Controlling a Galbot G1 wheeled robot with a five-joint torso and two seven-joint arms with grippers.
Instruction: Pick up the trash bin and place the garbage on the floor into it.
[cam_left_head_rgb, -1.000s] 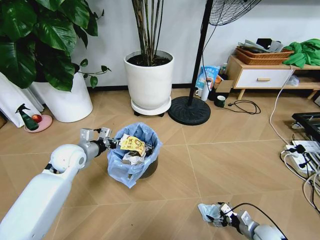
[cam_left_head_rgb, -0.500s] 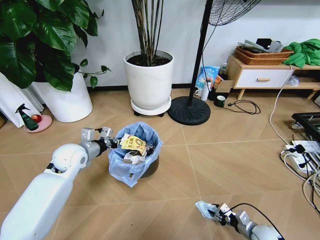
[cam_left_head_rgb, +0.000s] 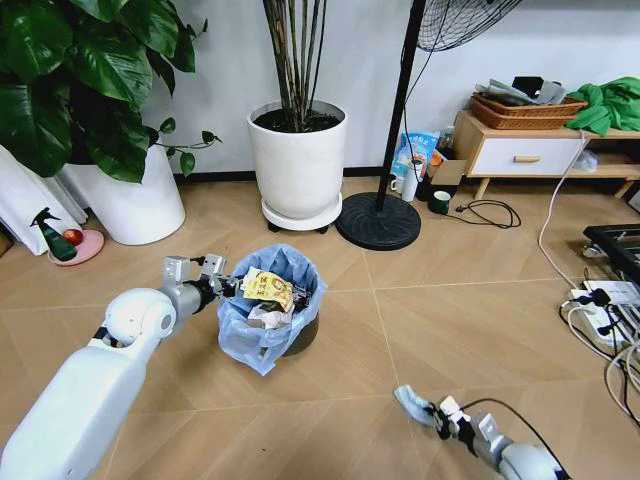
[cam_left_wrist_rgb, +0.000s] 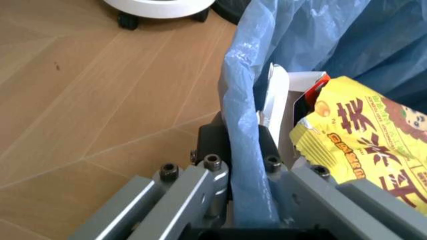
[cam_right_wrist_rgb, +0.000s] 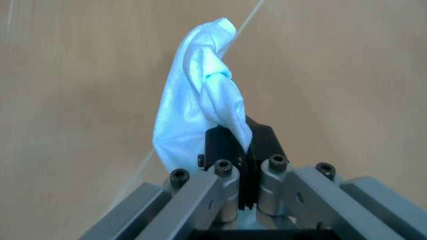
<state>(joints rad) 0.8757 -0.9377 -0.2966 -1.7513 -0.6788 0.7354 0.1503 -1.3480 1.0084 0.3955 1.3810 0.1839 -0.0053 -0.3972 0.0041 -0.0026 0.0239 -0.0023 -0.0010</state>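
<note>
Right gripper (cam_left_head_rgb: 432, 411) down at the near edge of the scene, low over the floor (cam_left_head_rgb: 450, 330), jaws pinched tight on a crumpled pale blue-white wrapper (cam_left_head_rgb: 411, 401); from the wrist camera that wrapper (cam_right_wrist_rgb: 197, 105) stands up out of the black pads (cam_right_wrist_rgb: 223, 145), with bare boards behind it. Over on the other side, the long white left arm reaches forward and the left gripper (cam_left_head_rgb: 222, 288) is clamped on the near-left rim of the trash bin (cam_left_head_rgb: 272, 320), one finger (cam_left_wrist_rgb: 215, 142) outside and one inside, the crinkly light blue bag (cam_left_wrist_rgb: 248, 135) squeezed between them. The bin is out in the middle of the herringbone floor, and it is well loaded: a yellow snack wrapper (cam_left_head_rgb: 266, 288) lies across the top, with crumpled white paper (cam_left_head_rgb: 266, 317) under it. Close up, that yellow wrapper (cam_left_wrist_rgb: 363, 145) sits right against the inner finger. Beyond the bin, a big white plant pot (cam_left_head_rgb: 298, 160) on a wheeled base, the black round foot of a standing fan (cam_left_head_rgb: 378, 221) just beside it, and off to the far left a green spray bottle (cam_left_head_rgb: 52, 236) on a pink dish by another white pot (cam_left_head_rgb: 130, 205).
</note>
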